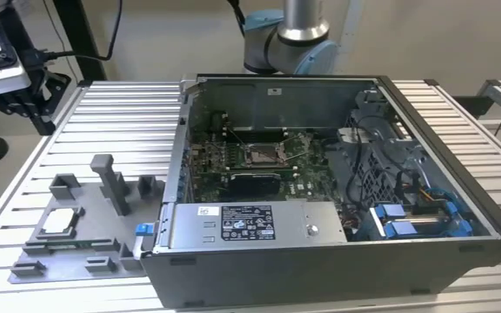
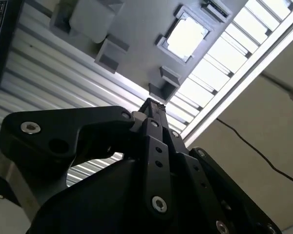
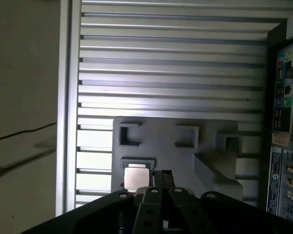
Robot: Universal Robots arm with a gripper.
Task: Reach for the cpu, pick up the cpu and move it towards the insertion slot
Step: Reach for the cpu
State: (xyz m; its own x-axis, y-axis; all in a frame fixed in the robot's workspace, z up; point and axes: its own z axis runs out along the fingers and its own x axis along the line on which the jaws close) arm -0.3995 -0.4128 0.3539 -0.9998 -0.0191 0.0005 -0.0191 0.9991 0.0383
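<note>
Second wrist view: gripper clenched, empty, well apart from the cpu lying in the grey tray

I see a big open dark grey metal computer case lying on a slatted aluminium table. Inside it there is a green circuit board, a silver box with a printed label along the near wall, and blue plastic connectors towards the exterior view's right. Just beside the case, on the exterior view's left, a flat grey plastic tray carries an upright grey post. In the second wrist view I see a thin black cable trailing across the floor
</note>
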